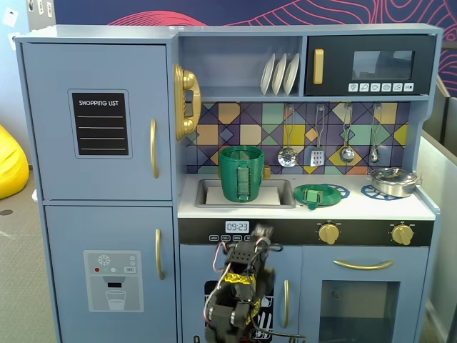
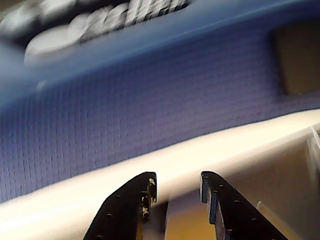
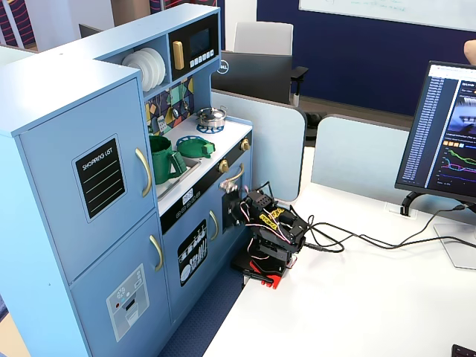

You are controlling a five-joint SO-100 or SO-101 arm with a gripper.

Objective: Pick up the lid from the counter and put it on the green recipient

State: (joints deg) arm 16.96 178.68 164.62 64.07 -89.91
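Note:
The green lid (image 1: 314, 194) lies flat on the white counter, on the left blue burner ring, knob up; it also shows in a fixed view (image 3: 195, 146). The green recipient (image 1: 240, 174) stands upright in the sink, to the lid's left, its strap handle facing out, and shows in a fixed view too (image 3: 160, 158). My gripper (image 1: 262, 231) is low in front of the kitchen, below the counter edge near the clock panel, well under both. In the wrist view the gripper (image 2: 177, 182) has its jaws apart with nothing between them; lid and recipient are out of that view.
A shallow silver pot (image 1: 393, 181) sits on the right burner. Utensils (image 1: 317, 153) hang on the backsplash above the counter. Two gold knobs (image 1: 328, 232) and door handles stick out of the front panel. A monitor (image 3: 450, 134) and cables lie on the white table.

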